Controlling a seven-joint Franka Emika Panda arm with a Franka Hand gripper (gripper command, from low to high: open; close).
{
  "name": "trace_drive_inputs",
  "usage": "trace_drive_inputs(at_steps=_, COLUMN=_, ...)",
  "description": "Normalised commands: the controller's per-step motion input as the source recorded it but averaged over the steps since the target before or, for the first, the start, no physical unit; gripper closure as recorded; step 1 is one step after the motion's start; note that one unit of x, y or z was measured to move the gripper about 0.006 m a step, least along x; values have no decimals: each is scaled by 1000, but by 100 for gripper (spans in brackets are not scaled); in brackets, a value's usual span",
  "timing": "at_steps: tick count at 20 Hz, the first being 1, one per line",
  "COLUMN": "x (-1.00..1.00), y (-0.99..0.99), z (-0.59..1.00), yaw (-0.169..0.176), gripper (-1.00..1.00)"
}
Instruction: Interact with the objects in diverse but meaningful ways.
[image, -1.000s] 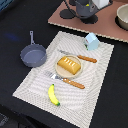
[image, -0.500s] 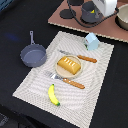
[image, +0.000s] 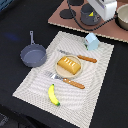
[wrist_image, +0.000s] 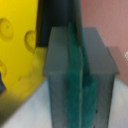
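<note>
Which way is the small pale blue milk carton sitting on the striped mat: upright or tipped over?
Upright. The pale blue milk carton stands on its base at the far edge of the striped mat, its peaked top pointing up.

Fingers (wrist_image: 67, 75) pressed together, green pads meeting | cheese (wrist_image: 17, 45) just beside them | pink surface (wrist_image: 107, 22) behind

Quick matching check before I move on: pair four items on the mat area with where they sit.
Things:
1. bread loaf
2. frying pan
3. banana
4. milk carton

Places:
a. off the placemat, on the dark table
b. on the round plate
c. placemat's far corner
d. placemat's near edge

Pairs: 1-b, 2-a, 3-d, 4-c
</note>
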Motion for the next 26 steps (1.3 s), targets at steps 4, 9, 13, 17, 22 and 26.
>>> trace_drive_inputs(at_steps=4, x=-327, y=76, z=-34, yaw=107, gripper=-100)
trace_drive_inputs(at_steps=9, x=-46, y=54, z=84, yaw=67, gripper=-100)
trace_drive_inputs(at_steps=13, x=81, y=115, z=361, yaw=16, gripper=-100)
trace_drive_inputs(at_steps=17, x=-26, y=136, z=737, yaw=44, gripper=-100)
trace_drive_inputs(at_steps=22, x=-115, y=102, z=730, yaw=78, gripper=-100)
trace_drive_inputs(at_steps=26, x=-188, y=64, z=477, yaw=121, gripper=-100)
